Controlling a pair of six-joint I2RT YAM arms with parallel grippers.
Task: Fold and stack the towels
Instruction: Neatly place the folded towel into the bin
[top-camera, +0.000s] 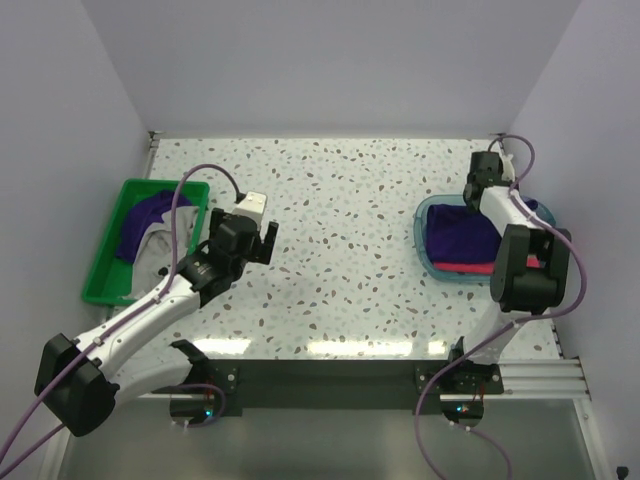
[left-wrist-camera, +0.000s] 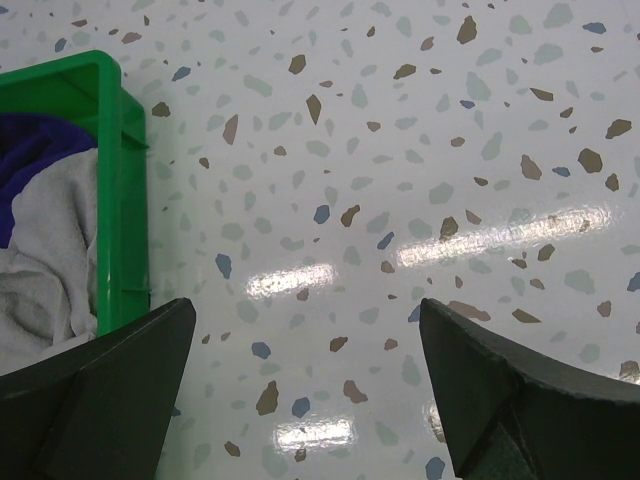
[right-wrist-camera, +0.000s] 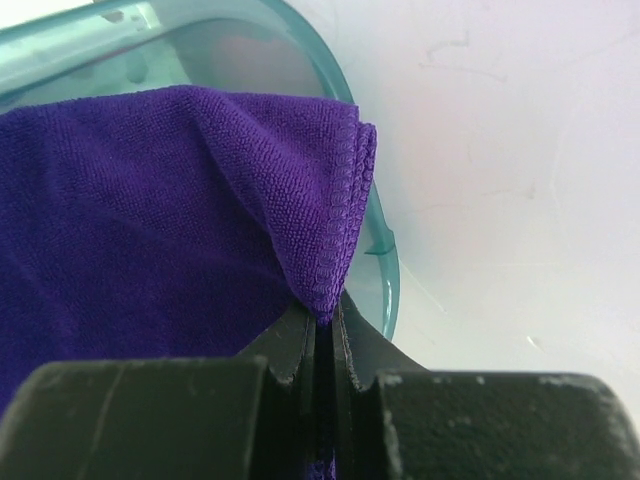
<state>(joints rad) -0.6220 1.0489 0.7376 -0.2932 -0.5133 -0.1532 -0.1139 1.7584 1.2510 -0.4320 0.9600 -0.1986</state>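
Green bin (left-wrist-camera: 125, 200) beside left gripper (left-wrist-camera: 305, 320); teal tray (right-wrist-camera: 385, 270) rims pinched purple towel (right-wrist-camera: 150, 220).

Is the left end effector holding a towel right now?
No, the left end effector stands wide open above the speckled table beside the green bin, gripping nothing.

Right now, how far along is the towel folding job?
Partly done. A purple towel lies on a pink towel in the teal tray. In hand: the right gripper is shut on the purple towel's corner; the left gripper is open and empty. Left: a second purple towel and a grey-white towel lie crumpled in the green bin.
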